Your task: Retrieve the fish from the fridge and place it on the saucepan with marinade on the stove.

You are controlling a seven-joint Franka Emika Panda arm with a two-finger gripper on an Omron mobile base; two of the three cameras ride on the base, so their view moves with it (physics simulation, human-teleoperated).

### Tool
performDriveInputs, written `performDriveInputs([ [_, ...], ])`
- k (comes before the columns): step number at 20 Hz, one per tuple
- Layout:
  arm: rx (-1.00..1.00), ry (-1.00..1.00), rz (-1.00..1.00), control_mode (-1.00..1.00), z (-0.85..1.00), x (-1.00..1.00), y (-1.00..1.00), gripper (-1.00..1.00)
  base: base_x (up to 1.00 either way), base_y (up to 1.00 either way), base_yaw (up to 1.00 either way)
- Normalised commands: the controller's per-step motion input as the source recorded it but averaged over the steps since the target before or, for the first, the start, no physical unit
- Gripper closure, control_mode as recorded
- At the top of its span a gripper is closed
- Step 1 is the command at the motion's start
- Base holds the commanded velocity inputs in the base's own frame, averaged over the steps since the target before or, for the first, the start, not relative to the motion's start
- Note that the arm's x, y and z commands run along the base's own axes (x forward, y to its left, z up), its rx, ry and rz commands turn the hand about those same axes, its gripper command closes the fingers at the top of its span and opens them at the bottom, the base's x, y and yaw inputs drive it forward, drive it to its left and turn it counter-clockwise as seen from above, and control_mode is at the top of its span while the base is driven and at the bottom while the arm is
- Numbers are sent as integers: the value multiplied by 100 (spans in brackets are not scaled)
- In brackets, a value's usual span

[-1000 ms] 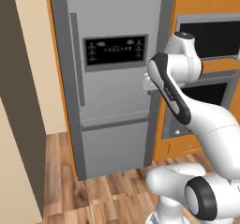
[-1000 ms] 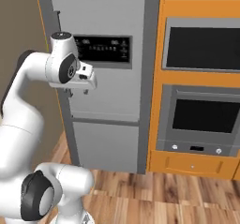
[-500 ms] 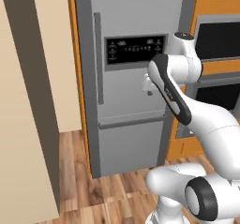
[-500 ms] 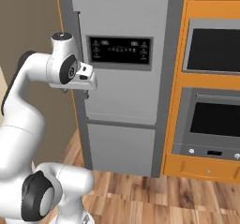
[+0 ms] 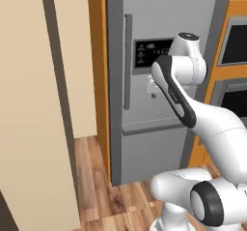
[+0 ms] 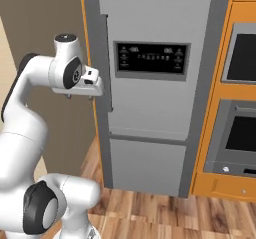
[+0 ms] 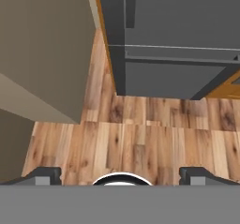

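Note:
The fridge [image 5: 159, 27] is a tall grey steel unit whose doors are shut, with a vertical bar handle [image 5: 128, 61] and a black display panel [image 6: 151, 60]. It also fills the top of the hand view, fridge [image 7: 178, 26]. My gripper [image 6: 80, 96] hangs in front of the fridge beside the handle, pointing down at the floor. Both fingertips [image 7: 44, 174] stand far apart in the hand view, so it is open and holds nothing. In the left base view the gripper [image 5: 150, 93] sits just below the display panel. The fish is hidden. The saucepan and the stove are out of view.
Black-windowed wall ovens [image 6: 242, 83] in orange cabinets stand right of the fridge. A beige wall panel [image 5: 43, 104] rises close on the left. Wooden floor [image 7: 140, 138] lies in front of the fridge.
The whole picture has shifted: the base has driven, so the fridge now sits further right in both base views and larger in the right one. The gripper stays open at the same height.

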Motion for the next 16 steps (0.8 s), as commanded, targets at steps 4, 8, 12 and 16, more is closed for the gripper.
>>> performDriveInputs([
  [4, 0, 0, 0, 100, 0, 0, 0, -100, -1, 42, 0],
  [8, 0, 0, 0, 100, 0, 0, 0, -100, -14, 4, 0],
  [12, 0, 0, 0, 100, 0, 0, 0, -100, -8, 0, 7],
  [16, 0, 0, 0, 100, 0, 0, 0, -100, -9, 0, 2],
])
